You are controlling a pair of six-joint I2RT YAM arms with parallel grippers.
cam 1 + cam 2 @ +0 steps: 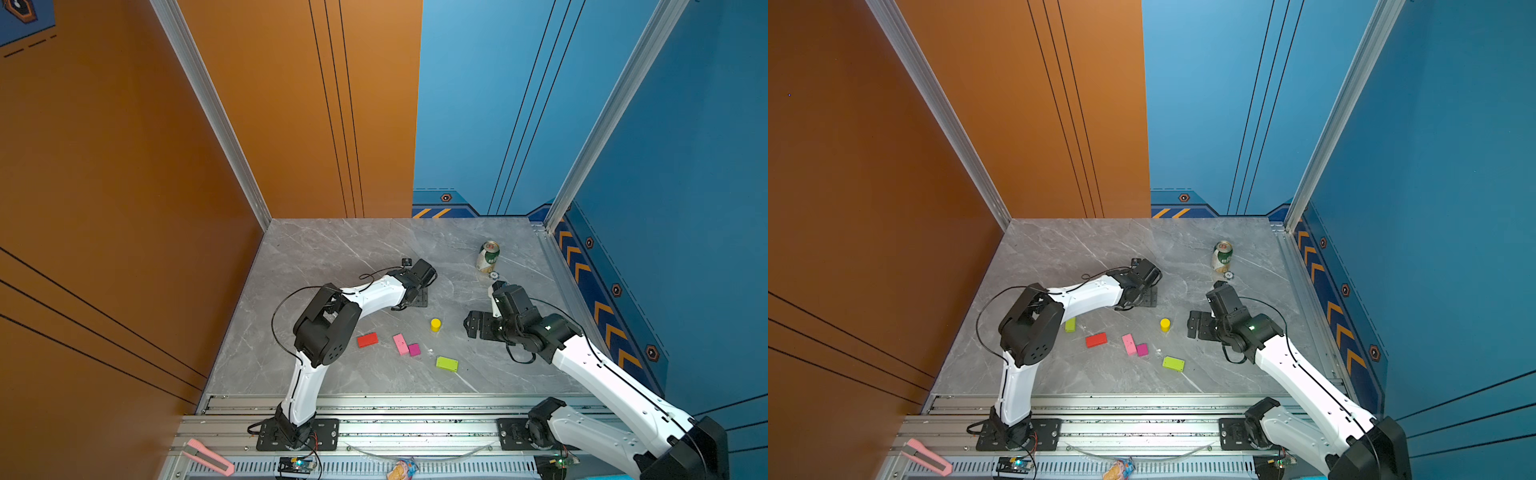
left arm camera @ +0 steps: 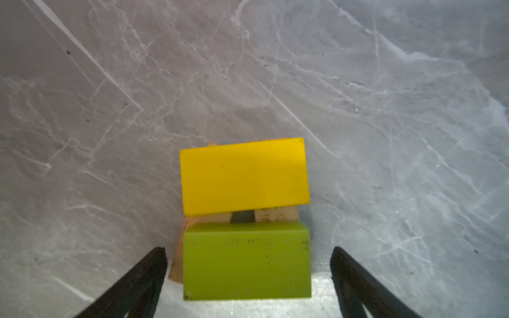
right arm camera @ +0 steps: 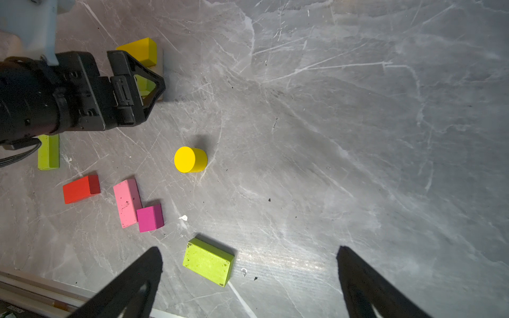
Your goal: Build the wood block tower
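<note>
The tower shows in the left wrist view as a yellow rectangle (image 2: 243,176) and a lime-green rectangle (image 2: 246,261) lying side by side on two tan bars (image 2: 275,214). My left gripper (image 2: 249,249) straddles the lime-green one, open, with a gap on each side. In both top views this gripper (image 1: 417,296) hides the tower. Loose wood blocks lie on the table: a yellow cylinder (image 1: 435,324), a red-orange rectangle (image 1: 367,340), a pink rectangle (image 1: 400,344), a magenta cube (image 1: 414,349) and two lime-green rectangles (image 1: 446,364) (image 1: 1070,324). My right gripper (image 1: 471,324) hangs open and empty right of the cylinder.
A green-white drink can (image 1: 488,256) stands at the back right, just beyond the right arm. A pink utility knife (image 1: 208,457) and a snack wrapper (image 1: 401,469) lie on the front rail. Walls close the table on the left, back and right.
</note>
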